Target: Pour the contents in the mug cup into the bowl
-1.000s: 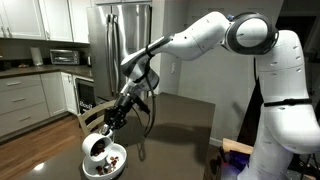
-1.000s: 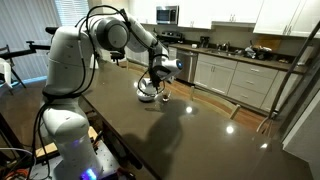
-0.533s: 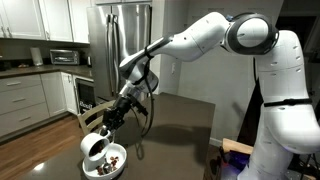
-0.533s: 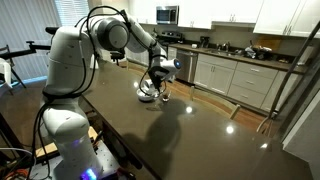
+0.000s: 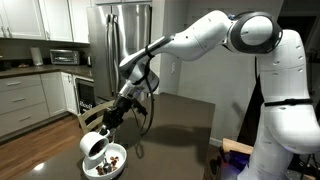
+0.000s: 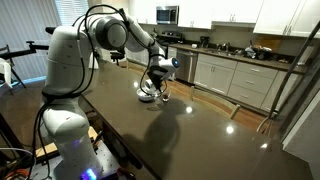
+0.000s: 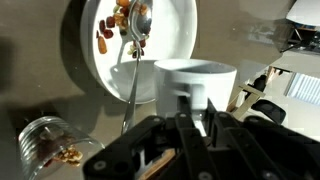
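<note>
My gripper (image 7: 196,116) is shut on the white mug cup (image 7: 197,80), gripping its handle. In an exterior view the mug cup (image 5: 95,147) is tilted, mouth sideways, just above the white bowl (image 5: 103,170). In the wrist view the bowl (image 7: 170,35) lies beyond the mug, with a light spoon (image 7: 131,62) standing in it. Small brown and reddish bits of contents (image 7: 105,31) lie in the bowl and round the spoon's head; they also show in an exterior view (image 5: 116,160). In an exterior view the gripper (image 6: 160,73) hangs over the bowl (image 6: 146,94). The mug's inside shows in an exterior view.
A small glass jar (image 7: 44,152) with brownish bits lies on the dark table (image 6: 190,135) beside the bowl. The bowl stands near the table's edge (image 5: 150,165). Kitchen cabinets (image 6: 255,80) and a steel fridge (image 5: 120,40) stand beyond.
</note>
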`<state>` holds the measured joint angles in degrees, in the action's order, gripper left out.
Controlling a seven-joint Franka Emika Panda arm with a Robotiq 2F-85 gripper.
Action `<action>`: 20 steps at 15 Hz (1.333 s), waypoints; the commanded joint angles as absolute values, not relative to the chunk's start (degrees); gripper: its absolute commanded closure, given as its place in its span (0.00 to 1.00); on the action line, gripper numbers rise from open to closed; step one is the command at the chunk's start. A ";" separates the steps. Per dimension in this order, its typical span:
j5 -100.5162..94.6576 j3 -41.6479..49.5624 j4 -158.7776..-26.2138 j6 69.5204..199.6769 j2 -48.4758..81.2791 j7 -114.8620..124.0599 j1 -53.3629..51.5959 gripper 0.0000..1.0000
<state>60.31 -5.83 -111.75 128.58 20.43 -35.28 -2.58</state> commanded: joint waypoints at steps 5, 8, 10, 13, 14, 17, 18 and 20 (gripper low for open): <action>63.30 -5.84 -115.75 130.53 16.20 -42.19 -2.54 0.96; 63.31 -5.82 -116.23 130.61 16.13 -42.45 -2.55 0.84; 63.30 -5.84 -116.24 130.61 16.60 -42.45 -2.54 0.96; 63.88 -6.13 -117.08 132.28 16.05 -44.08 -2.87 0.96; 64.17 -6.21 -117.52 132.90 15.83 -44.83 -2.93 0.96; 64.43 -6.44 -118.23 134.28 15.21 -46.02 -3.11 0.96; 64.40 -6.54 -118.34 134.65 15.03 -46.24 -3.18 0.96; 64.59 -6.76 -118.77 135.61 14.66 -47.21 -3.33 0.96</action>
